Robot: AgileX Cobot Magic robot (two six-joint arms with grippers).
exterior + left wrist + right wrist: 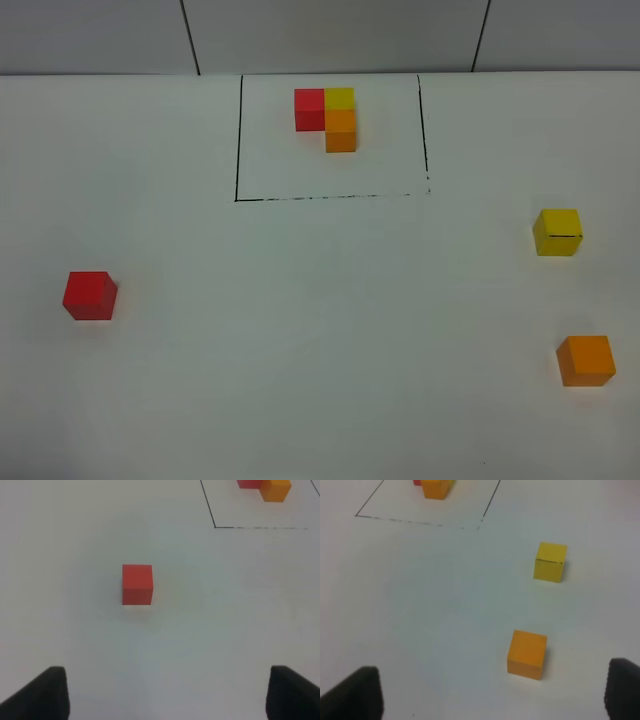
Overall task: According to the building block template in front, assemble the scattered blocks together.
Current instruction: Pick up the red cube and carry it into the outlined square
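The building block template (328, 118) is an L of red, yellow and orange cubes inside a black drawn rectangle at the far middle of the white table. Loose cubes lie apart: a red block (90, 295) at the left, a yellow block (557, 232) at the right, an orange block (586, 360) nearer on the right. Neither arm shows in the high view. My left gripper (167, 692) is open, its fingertips wide apart, with the red block (137, 584) ahead of it and untouched. My right gripper (495, 692) is open; the orange block (527, 654) lies ahead between its fingers, the yellow block (550, 562) beyond.
The black frame line (330, 197) marks the template's near edge. A grey panelled wall (320, 35) rises behind the table's far edge. The orange block sits close to the right border of the high view.
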